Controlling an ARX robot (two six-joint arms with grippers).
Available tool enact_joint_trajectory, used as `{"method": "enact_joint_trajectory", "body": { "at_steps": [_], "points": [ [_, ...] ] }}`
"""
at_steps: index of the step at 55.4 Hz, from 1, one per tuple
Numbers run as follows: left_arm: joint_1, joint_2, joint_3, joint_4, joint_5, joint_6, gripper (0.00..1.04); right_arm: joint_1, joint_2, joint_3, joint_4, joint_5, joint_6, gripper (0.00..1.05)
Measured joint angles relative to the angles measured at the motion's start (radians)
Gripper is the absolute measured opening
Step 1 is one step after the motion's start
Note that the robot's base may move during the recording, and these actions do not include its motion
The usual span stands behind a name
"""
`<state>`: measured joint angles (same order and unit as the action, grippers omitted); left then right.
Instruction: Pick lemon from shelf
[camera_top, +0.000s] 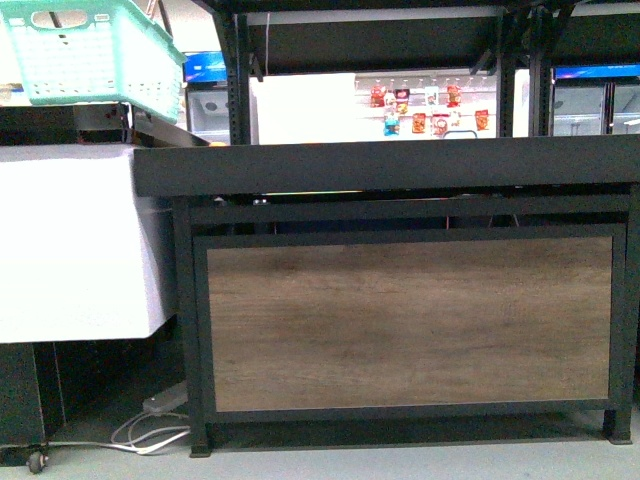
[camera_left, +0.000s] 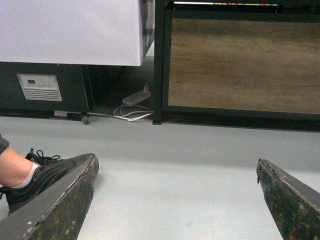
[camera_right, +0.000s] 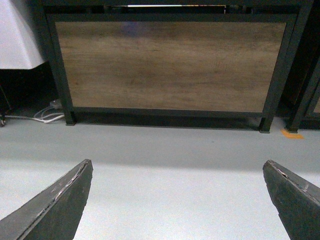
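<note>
Closest in the left wrist view, the left end effector is standing released. Its two scuffed dark fingers are wide apart with nothing between them, hanging over a pale grey floor. A black sneaker on someone's foot is resting just beside one finger. Further back the shelf is showing its black frame and wood-grain panel. A white cabinet is standing beside it, and a power strip is lying on the floor by the shelf's leg.

In the right wrist view the right end effector is likewise hanging released and empty over the floor, facing the panel.

In the front view the shelf's black tray rim is hiding the tray top, so the lemon is not showing in any view. A teal basket is sitting higher up, above the white cabinet.
</note>
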<state>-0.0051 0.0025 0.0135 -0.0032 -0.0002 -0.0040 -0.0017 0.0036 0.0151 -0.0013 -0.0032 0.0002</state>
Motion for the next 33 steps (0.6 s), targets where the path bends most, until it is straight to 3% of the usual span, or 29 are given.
{"method": "enact_joint_trajectory", "body": {
  "at_steps": [33],
  "points": [
    [0.000, 0.000, 0.000, 0.000, 0.000, 0.000, 0.97, 0.000, 0.000, 0.000, 0.000, 0.000, 0.000, 1.02]
  ]
}}
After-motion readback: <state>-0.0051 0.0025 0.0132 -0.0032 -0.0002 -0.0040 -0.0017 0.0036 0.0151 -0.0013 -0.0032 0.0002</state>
